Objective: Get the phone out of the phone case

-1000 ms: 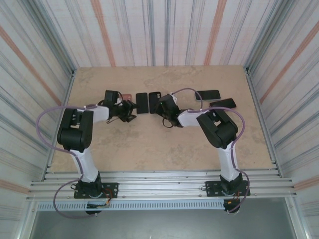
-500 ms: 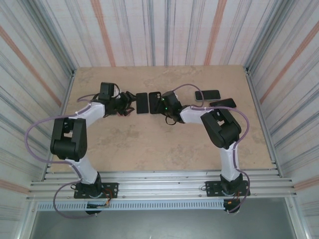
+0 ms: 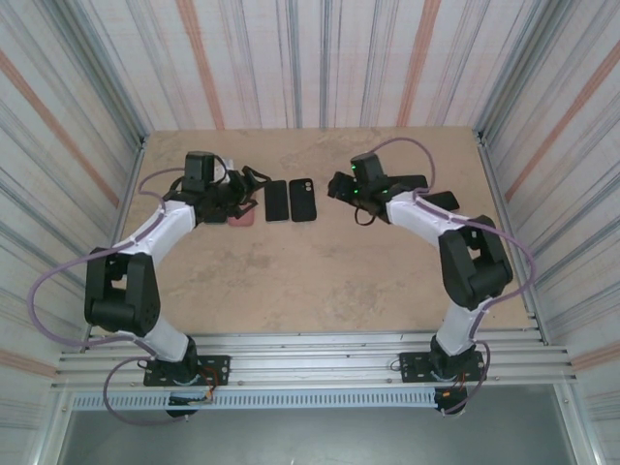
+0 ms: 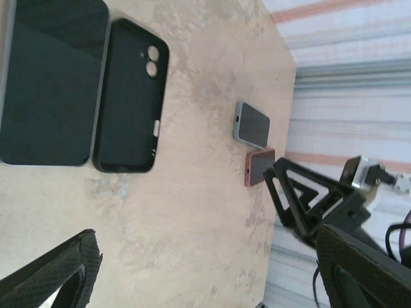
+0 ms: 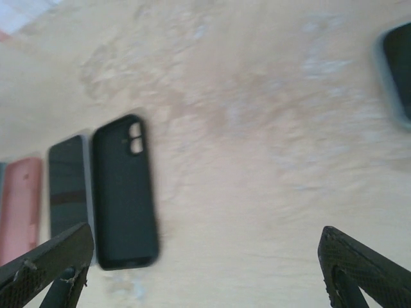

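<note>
The black phone (image 3: 276, 201) lies flat beside the empty black phone case (image 3: 302, 200), which has two camera holes, at the far middle of the table. My left gripper (image 3: 247, 190) stands open just left of the phone, with nothing between its fingers. To the right of the case my right gripper (image 3: 337, 187) is open and empty too. The left wrist view has the phone (image 4: 54, 83) and case (image 4: 131, 96) at top left, apart from my left gripper (image 4: 212, 276). In the right wrist view the case (image 5: 124, 192) and phone (image 5: 67, 186) lie left of my right gripper (image 5: 205, 269).
An empty pink phone (image 3: 240, 219) case lies under the left gripper. Two more phones (image 3: 407, 182) (image 3: 441, 201) rest at the far right. Striped walls close in the table (image 3: 310, 281) on three sides.
Both grippers opened wider and drew back from the phone and case, the left arm going up and the right arm going right. The phone and case stayed side by side.
</note>
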